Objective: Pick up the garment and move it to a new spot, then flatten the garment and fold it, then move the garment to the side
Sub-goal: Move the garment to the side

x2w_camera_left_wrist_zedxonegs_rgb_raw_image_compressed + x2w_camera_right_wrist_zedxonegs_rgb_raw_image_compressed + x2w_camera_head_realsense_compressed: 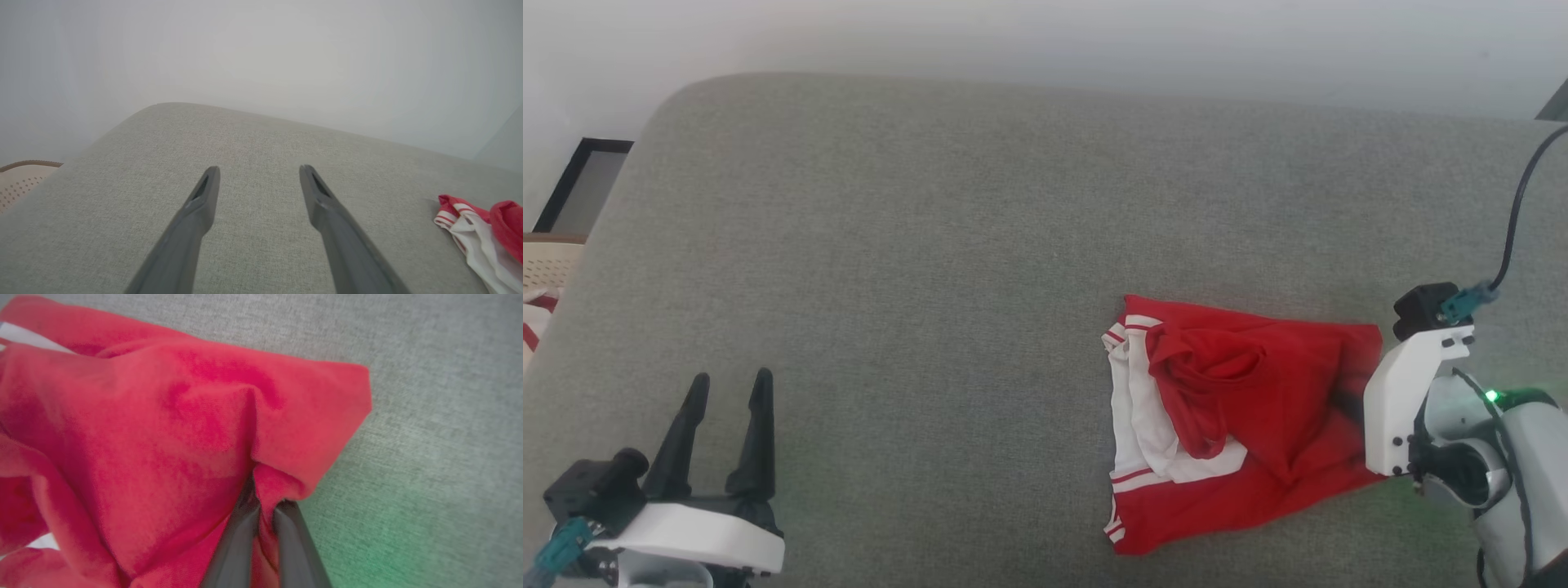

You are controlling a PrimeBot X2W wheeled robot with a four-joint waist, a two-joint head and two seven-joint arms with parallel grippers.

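The garment point(1258, 408), a red jersey with white sleeves and striped trim, lies crumpled on the grey cushion point(931, 245) at the right. My right gripper point(263, 494) is shut on a pinched fold at the garment's point(163, 428) right edge; in the head view its white wrist housing point(1409, 392) stands against that edge and hides the fingers. My left gripper point(729, 392) rests open at the lower left, far from the cloth, with nothing between its fingers. The left wrist view shows those fingers point(196, 212) spread over bare cushion and a corner of the garment point(482, 237) at the right.
The cushion's rounded far edge meets a pale wall point(1094, 41). A beige perforated basket point(547, 265) and a dark frame point(584, 184) sit beyond the cushion's left side. A black cable point(1515, 212) runs up from the right wrist.
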